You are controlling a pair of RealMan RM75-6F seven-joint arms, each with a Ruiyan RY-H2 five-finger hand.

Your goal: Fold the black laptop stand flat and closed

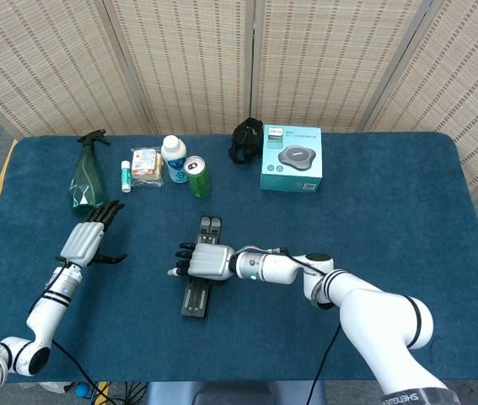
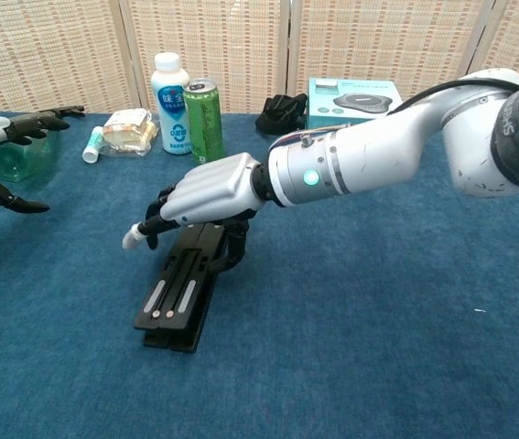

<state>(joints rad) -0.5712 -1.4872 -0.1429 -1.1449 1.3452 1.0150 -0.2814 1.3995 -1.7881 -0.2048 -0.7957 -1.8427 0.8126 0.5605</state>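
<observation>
The black laptop stand [image 1: 200, 276] lies mid-table, its two bars pressed together, bare blue cloth all round. The right hand [image 1: 202, 261] grips its middle. The left hand [image 1: 84, 240], fingers spread and empty, hovers well apart. The chest view alone shows the thumb curled under the stand.

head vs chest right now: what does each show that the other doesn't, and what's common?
Head view only: the full table edge, the whole green spray bottle, and the left hand seen entire, fingers spread, holding nothing.

Chest view only: a low side angle showing the right hand's fingers reaching down onto the laptop stand, and the stand's two bars lying together.

Both: the right hand on the stand, the green can, white bottle, teal box, and the black item beside the box.
</observation>
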